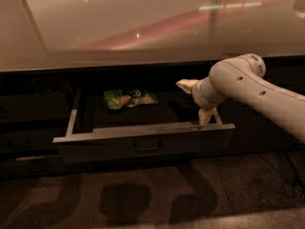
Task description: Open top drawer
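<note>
The top drawer (109, 146) stands pulled well out from under the counter, its dark grey front facing me with a small loop handle (146, 147) at the centre. My gripper (196, 101) is at the drawer's right end, open. One finger (206, 117) points down and rests on the top edge of the drawer front. The other finger (186, 85) points left over the inside of the drawer. It holds nothing.
A green snack bag (129, 98) lies at the back of the drawer. A glossy counter top (143, 27) overhangs above. Narrower dark drawer fronts (33, 144) sit to the left. My white arm (267, 97) reaches in from the right. Speckled floor (143, 199) lies below.
</note>
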Robot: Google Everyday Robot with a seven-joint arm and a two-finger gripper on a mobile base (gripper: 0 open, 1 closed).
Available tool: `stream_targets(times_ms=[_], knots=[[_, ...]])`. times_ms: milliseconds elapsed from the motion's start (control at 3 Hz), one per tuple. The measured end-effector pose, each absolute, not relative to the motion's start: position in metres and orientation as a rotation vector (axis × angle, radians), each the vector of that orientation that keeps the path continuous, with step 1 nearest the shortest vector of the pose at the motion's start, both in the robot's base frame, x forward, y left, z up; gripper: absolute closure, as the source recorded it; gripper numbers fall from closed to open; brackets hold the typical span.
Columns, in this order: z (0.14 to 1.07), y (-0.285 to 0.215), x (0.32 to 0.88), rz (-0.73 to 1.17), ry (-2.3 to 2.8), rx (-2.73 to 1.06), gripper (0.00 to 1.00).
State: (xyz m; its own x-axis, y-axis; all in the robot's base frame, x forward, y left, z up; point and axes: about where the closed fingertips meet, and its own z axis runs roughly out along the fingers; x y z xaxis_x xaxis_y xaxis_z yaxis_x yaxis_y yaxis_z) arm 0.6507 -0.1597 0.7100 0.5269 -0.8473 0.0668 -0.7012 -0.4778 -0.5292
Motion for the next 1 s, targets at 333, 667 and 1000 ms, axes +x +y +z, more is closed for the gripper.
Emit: stream_targets(times_ms=[333,667,1000], knots=[[0.71,-0.16,0.648,-0.448,1.266,-2.329,0.0],[0.71,-0.161,0.645,-0.448,1.27,-2.332,0.0],[0.739,-0.163,0.623,-0.534,1.298,-2.244,0.0]])
